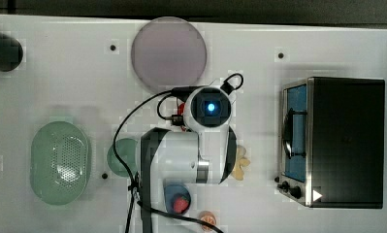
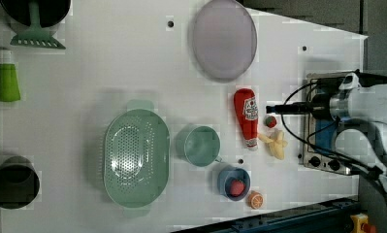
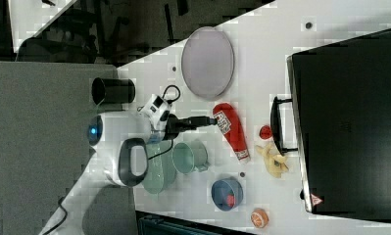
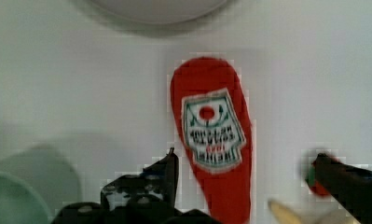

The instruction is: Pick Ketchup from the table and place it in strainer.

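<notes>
Ketchup [image 4: 211, 140] lying flat on the worktop [image 2: 108, 73] beside the mug [image 2: 201, 145] | I'm judging it light, matte, squeezable; taking the labelled belly | hand [image 4: 244, 170] hovering spread, straddling it | strainer [image 2: 135, 158] waiting beyond the mug

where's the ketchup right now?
The Ketchup lies flat on the table in the left view, below the plate, between the mug on the left view's left and the banana and strawberry on its right.
</notes>
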`<state>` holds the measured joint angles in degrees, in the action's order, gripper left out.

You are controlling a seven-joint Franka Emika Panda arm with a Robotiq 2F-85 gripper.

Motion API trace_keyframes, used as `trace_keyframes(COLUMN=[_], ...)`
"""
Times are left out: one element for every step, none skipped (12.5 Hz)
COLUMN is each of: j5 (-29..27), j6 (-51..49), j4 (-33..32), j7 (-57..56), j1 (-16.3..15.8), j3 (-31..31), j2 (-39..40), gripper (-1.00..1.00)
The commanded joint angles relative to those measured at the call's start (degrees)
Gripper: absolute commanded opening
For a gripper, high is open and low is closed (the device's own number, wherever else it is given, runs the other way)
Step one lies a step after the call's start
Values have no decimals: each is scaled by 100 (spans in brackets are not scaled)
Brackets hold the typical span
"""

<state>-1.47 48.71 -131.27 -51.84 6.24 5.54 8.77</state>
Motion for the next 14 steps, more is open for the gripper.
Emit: trace_keyframes(j5=[90,90,90,91,91,91,90,90,90,90,90,88,83,82], j6=[674,878,1064,1233,1427,1636,1803,1928,1946,1948,1963,1960,1916,1795], j4=[-228,-292,-341,-385,-424,-445,-453,-469,-479,-485,-472,-462,-462,-462], j7=[-357,-356,-358,-359,-356,-357,-357,-358,-356,-342,-341,-337,-282,-259], j1=[-137,-137,-137,-136,-136,-136,-138,-139,-139,-138,-138,-138,-136,-134], j3=[24,17,0,-21,-25,-28,-22,-16,-7,-16,-7,-3,-6,-9], j2=[424,575,728,876,1011,1143,1257,1338,1364,1362,1309,1217,1061,840], gripper=[100,100,100,100,100,100,100,93,69,43,21,16,16,16])
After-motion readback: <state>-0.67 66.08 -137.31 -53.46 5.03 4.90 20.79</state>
